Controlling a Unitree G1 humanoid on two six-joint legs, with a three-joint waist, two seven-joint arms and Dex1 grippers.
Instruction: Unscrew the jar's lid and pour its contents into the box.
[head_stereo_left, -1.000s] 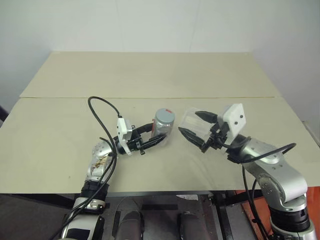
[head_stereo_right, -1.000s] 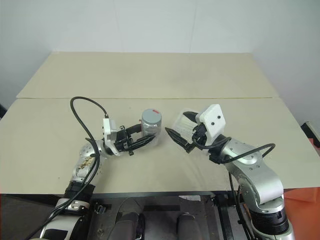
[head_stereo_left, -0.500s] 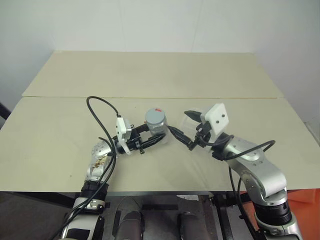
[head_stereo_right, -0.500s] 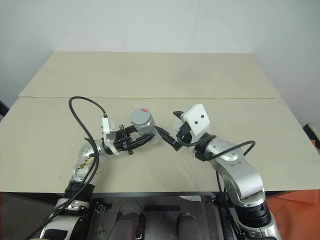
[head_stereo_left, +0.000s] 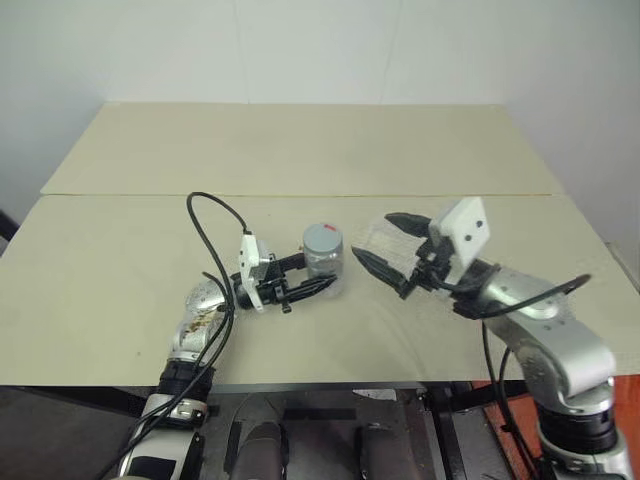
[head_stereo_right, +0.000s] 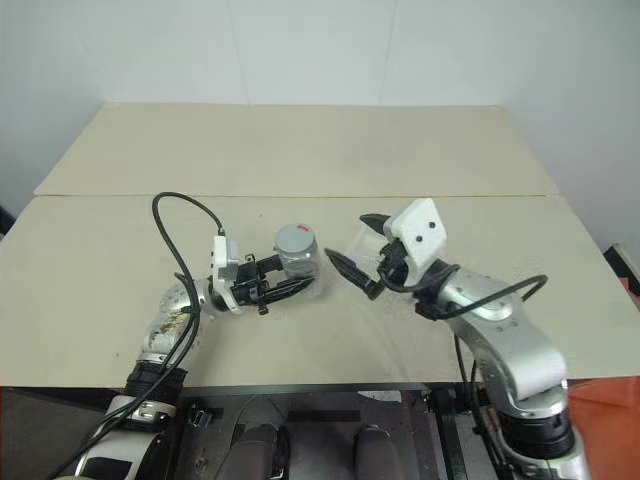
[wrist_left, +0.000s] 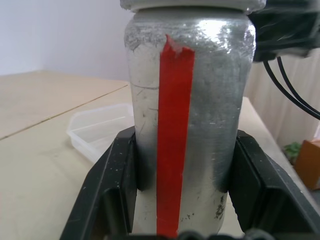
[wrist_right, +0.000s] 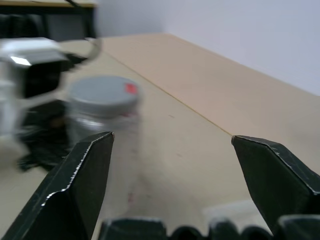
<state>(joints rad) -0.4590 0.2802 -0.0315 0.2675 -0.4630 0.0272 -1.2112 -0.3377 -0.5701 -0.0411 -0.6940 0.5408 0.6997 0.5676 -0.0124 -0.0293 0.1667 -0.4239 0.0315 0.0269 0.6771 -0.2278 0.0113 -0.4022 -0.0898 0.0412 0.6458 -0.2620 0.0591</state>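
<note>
The jar (head_stereo_left: 323, 260) is held up straight a little above the front middle of the pale desk (head_stereo_left: 300, 150). The left tool (head_stereo_left: 322, 281) pinches it low on its sides. In the left wrist view, the two black fingers (wrist_left: 115, 190) press on both sides of the silvery jar, and a red strip runs down its front. The grey lid (head_stereo_left: 322, 238) sits on top of the jar, with a small red mark on it.

The right tool (head_stereo_left: 385, 243) is just to the right of the jar and does not touch it. Its two black fingers (wrist_right: 80, 180) are spread wide apart, with nothing between them. They point toward the jar.

The clear box (wrist_left: 100, 127) lies flat on the desk, near the jar on its right side. From above it sits partly behind the right tool, so its edges are hard to make out there. I cannot see the bits inside the jar.
</note>
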